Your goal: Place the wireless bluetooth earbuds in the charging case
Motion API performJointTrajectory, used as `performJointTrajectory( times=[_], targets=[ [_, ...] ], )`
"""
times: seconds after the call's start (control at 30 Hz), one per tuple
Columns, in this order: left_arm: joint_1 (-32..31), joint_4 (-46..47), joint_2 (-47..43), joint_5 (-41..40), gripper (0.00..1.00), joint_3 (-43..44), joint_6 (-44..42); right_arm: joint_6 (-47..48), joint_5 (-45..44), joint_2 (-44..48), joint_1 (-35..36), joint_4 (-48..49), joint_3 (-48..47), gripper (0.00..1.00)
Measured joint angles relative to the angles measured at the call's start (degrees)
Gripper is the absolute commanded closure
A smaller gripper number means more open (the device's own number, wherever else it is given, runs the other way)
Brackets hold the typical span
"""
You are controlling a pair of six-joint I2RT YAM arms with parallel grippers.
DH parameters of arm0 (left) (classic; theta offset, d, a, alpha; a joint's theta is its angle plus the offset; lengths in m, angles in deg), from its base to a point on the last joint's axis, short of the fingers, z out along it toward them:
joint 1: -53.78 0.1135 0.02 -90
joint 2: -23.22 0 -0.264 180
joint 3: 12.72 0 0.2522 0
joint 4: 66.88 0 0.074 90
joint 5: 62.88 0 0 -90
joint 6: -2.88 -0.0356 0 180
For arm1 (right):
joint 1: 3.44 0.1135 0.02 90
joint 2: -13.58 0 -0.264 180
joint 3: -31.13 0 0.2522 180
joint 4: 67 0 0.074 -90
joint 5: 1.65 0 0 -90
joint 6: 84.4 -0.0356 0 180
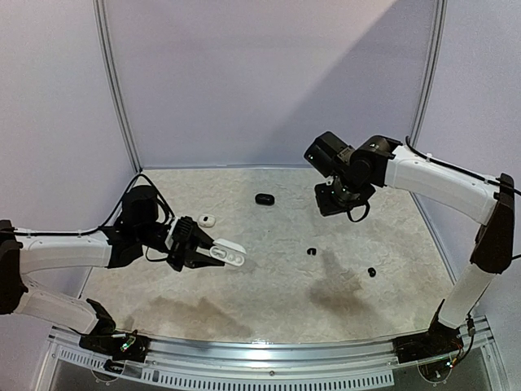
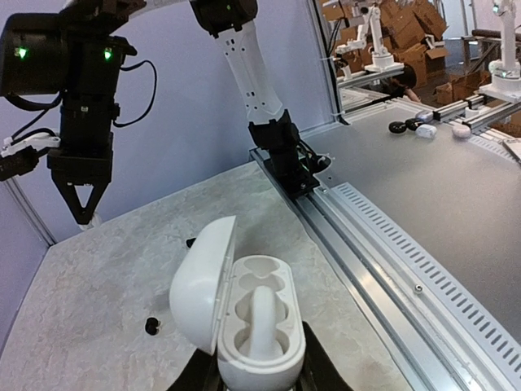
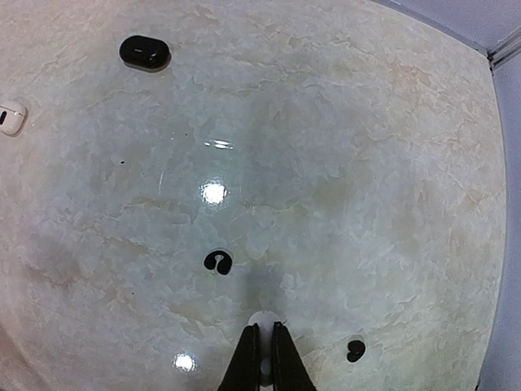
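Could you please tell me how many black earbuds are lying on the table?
2. One black earbud lies near the middle of the table; the other lies further right, nearer the front edge. Others may be hidden from view.

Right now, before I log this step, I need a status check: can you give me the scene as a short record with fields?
left gripper: shut on the white charging case, lid open, held off the table
right gripper: shut, raised, what looks like a white earbud pinched at its tips
black earbuds: two, apart, loose on the table
black case: closed, far side of the table
white piece: on the table by the left gripper; kind unclear
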State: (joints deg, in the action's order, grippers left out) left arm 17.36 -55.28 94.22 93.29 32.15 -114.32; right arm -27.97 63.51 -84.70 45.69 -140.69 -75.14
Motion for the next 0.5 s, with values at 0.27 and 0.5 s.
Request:
performJointTrajectory(
  times=[0.27, 0.5],
  targets=[
    [-1.01, -2.67, 0.0, -0.74, 1.0, 0.81, -0.85, -1.16, 0.55, 2.67, 0.0, 0.28, 2.21, 1.0],
    [-3.17, -8.48, -1.36, -1.55, 1.0, 1.25, -3.56, -8.33, -0.02, 5.14, -0.02, -2.89, 7.32, 1.0]
  ],
)
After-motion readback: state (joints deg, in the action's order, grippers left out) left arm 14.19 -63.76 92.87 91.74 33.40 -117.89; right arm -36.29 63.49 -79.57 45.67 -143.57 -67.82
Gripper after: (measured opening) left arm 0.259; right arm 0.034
